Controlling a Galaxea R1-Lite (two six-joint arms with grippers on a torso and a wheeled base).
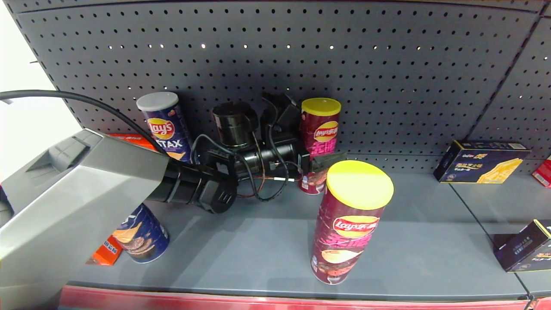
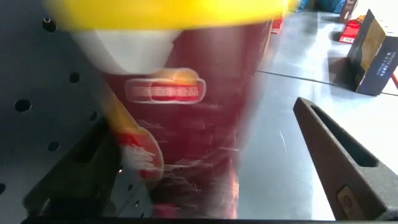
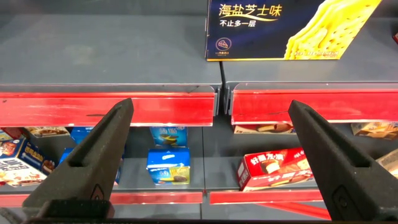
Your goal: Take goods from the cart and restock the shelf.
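A maroon chip can with a yellow lid (image 1: 320,125) stands upright at the back of the grey shelf (image 1: 258,249), against the pegboard. My left gripper (image 1: 317,168) is open around its lower part. In the left wrist view this can (image 2: 186,112) sits between the fingers, with a gap to the one finger (image 2: 342,162) that shows plainly. A second maroon can (image 1: 351,224) stands nearer the front edge. My right gripper (image 3: 211,180) is open and holds nothing; it faces the red shelf rails (image 3: 112,99) from the front.
A blue chip can (image 1: 165,125) stands at the back left, and another (image 1: 142,234) at the front left beside an orange box (image 1: 105,252). Dark blue boxes (image 1: 482,161) (image 1: 523,245) lie on the right. Below the rails, snack boxes (image 3: 168,165) fill a lower shelf.
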